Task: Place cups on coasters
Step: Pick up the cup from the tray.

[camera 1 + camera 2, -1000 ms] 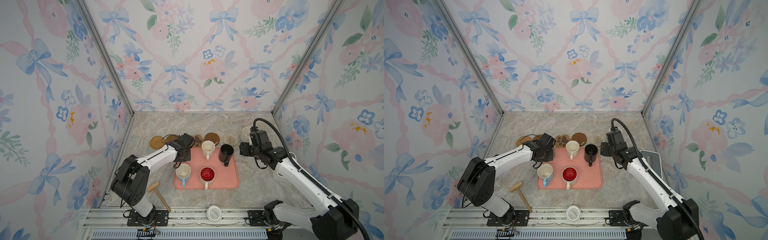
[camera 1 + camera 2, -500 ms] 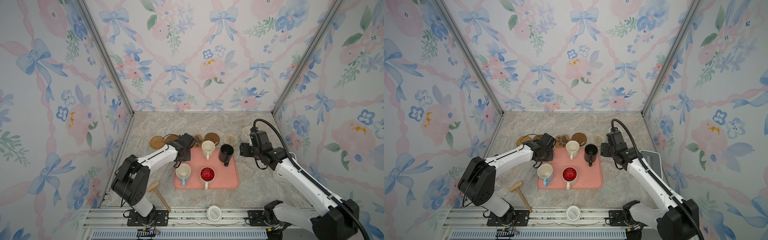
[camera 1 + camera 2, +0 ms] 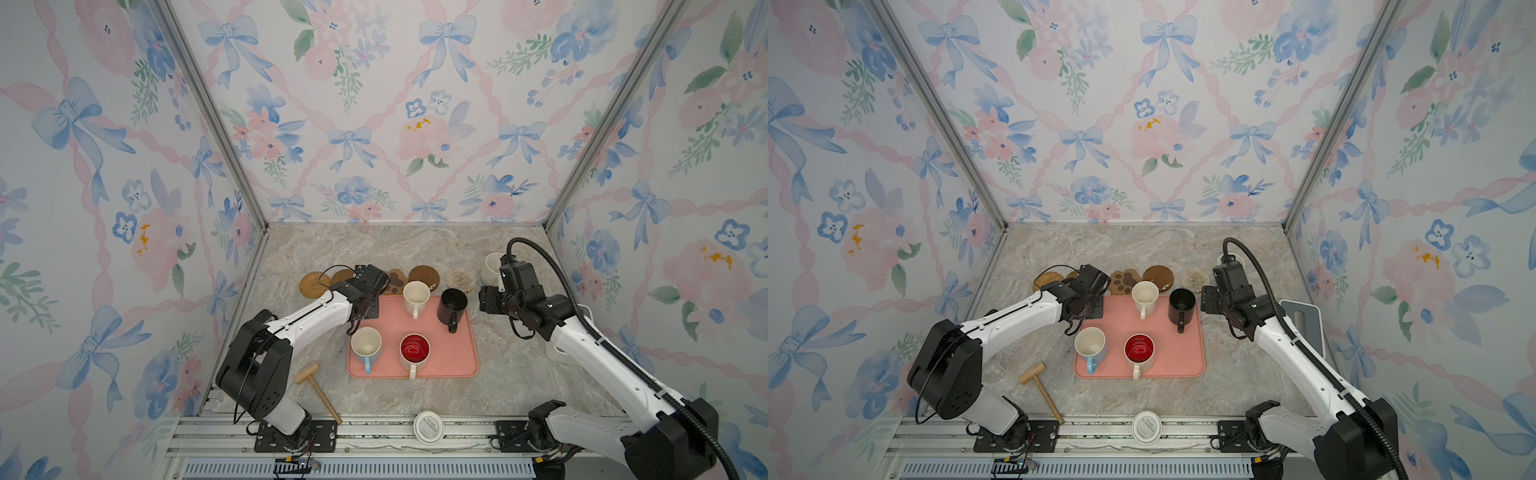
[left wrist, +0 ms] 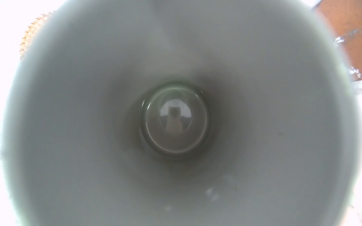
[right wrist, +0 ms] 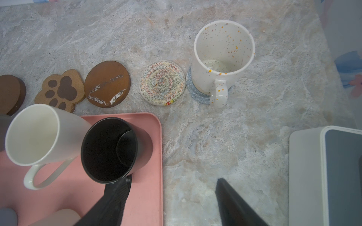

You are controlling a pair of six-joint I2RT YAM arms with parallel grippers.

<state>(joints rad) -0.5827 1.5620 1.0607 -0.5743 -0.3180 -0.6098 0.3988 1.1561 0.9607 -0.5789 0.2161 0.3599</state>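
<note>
**Top views:** Marble-look bench [image 3: 395,249] w/ flowered walls. Along the far side, left to right: rattan coaster [image 3: 314,284], first brown round [image 3: 341,275] partly behind the left arm, paw coaster [image 3: 397,279], second brown round [image 3: 424,276], cream woven coaster [image 3: 461,280], then speckled mug [image 3: 490,266]. A pink tray [image 3: 455,361] mid-bench carries four upright mugs. The cream-white mug [image 3: 416,296] and black mug [image 3: 453,305] are at its far edge. The light blue mug [image 3: 365,347] and red-inside mug [image 3: 414,351] are nearer. The left fingers [image 3: 365,299] point down over the tray's far left corner and are closed. The right fingers [image 3: 485,300] sit just right of the black mug. A wooden mallet [image 3: 316,384] and white lid [image 3: 428,427] lie at the near edge.

**Left wrist:** The view is filled by the inside of the grey mug [image 4: 78,117], seen straight down to its glossy bottom. There is a sliver of rattan coaster [image 4: 31,29] at one edge and brown wood at the opposite edge. The fingers are not seen here. Can't tell if they clamp the mug, or if it rests on a coaster.

**Right wrist:** The speckled mug [image 5: 223,54] stands upright on the grey-blue woven coaster [image 5: 195,94]. Beside it in a row, uncovered, are the cream woven coaster, second brown round, paw coaster and part of the first brown round. The right fingers [image 5: 115,199] are spread wide and empty. One is over the tray by the black mug, the other over bare bench. A white-and-grey box [image 5: 323,176] is at the right.
</note>
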